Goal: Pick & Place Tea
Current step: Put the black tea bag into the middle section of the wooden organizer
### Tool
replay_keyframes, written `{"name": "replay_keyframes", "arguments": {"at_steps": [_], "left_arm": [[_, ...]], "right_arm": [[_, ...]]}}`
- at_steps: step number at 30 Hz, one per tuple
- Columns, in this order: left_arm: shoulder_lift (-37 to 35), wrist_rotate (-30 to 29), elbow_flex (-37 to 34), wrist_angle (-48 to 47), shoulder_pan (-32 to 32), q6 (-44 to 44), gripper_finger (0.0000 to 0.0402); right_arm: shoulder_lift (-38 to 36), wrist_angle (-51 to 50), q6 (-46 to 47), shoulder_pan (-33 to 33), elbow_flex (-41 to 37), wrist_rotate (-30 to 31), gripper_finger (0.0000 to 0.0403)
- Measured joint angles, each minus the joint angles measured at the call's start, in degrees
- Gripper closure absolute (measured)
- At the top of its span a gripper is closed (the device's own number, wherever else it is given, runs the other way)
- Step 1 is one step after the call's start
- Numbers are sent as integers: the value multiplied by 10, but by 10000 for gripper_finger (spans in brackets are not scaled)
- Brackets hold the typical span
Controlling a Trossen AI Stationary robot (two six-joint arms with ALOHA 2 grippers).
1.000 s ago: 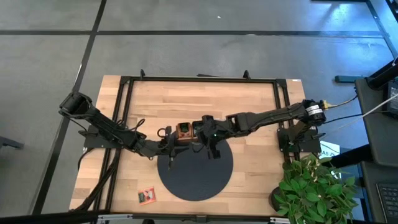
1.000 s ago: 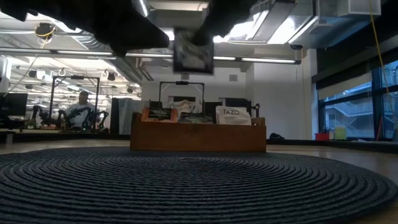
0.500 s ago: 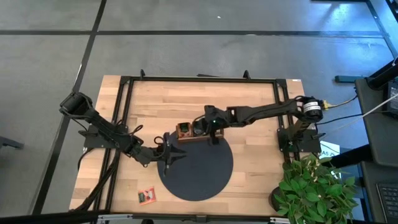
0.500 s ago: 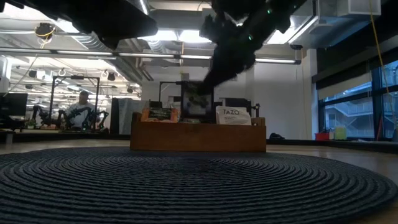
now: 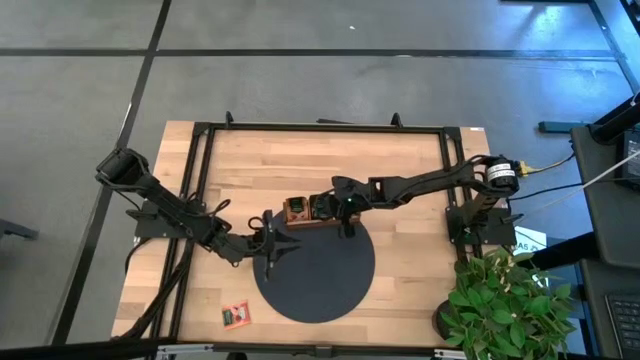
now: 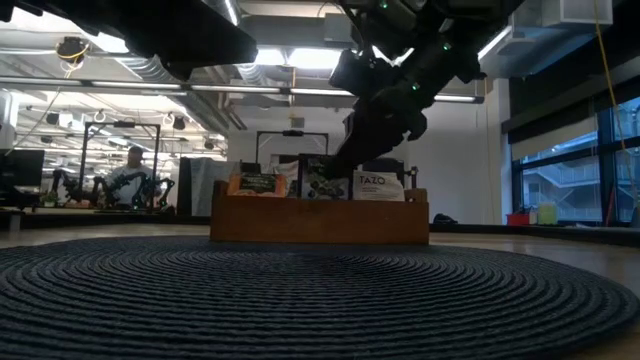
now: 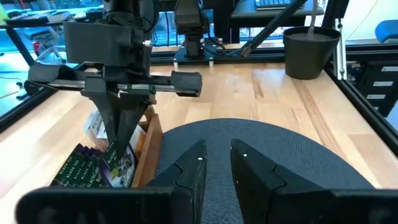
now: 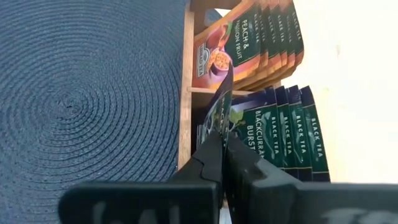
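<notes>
The wooden tray (image 5: 296, 222) stands at the far rim of the round dark mat (image 5: 315, 270). It holds orange peach sachets (image 8: 249, 43), dark green black-tea sachets (image 8: 283, 134) and white sachets (image 6: 378, 185). My right gripper (image 5: 345, 218) hangs over the tray's middle compartment, shut on a dark green sachet (image 6: 322, 178). My left gripper (image 7: 216, 165) is open and hovers well above the mat's left part, short of the tray. One orange-red sachet (image 5: 236, 315) lies flat on the table near the near-left corner. My right gripper pinches the dark green sachet by its upper edge (image 8: 223, 127) between the two fingers. It comes from above, pointing down. The sachet hangs upright below the fingers (image 7: 122, 127), and its lower part (image 7: 118, 167) is down among the sachets in the middle compartment.
A black frame (image 5: 200, 150) runs around the table's edges. A potted plant (image 5: 500, 300) stands at the near-right corner. Bare wood lies beyond the tray and on either side of the mat. People and other workstations show far behind the table (image 6: 130, 175).
My right gripper has carried the sachet from above the mat toward the far edge, over the tray. It has then gone down, so the sachet, once high in the air, now stands in the middle compartment. The gripper has stayed shut on it.
</notes>
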Motion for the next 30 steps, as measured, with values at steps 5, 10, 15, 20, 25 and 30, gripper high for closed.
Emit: {"name": "replay_keyframes", "arguments": {"at_steps": [5, 10, 15, 20, 25, 30], "left_arm": [[0, 0, 0, 0, 0, 0, 333], [0, 0, 0, 0, 0, 0, 332], [0, 0, 0, 0, 0, 0, 329], [0, -3, 0, -1, 0, 0, 333], [0, -5, 0, -9, 0, 0, 332], [0, -13, 0, -10, 0, 0, 333]], "right_arm": [[0, 7, 2, 0, -5, 0, 394], [19, 15, 0, 0, -5, 0, 393], [43, 34, 0, 0, -4, 3, 392], [47, 41, -4, 0, -4, 3, 392], [46, 39, -6, 0, -4, 19, 374], [46, 32, -6, 0, 9, 20, 325]]}}
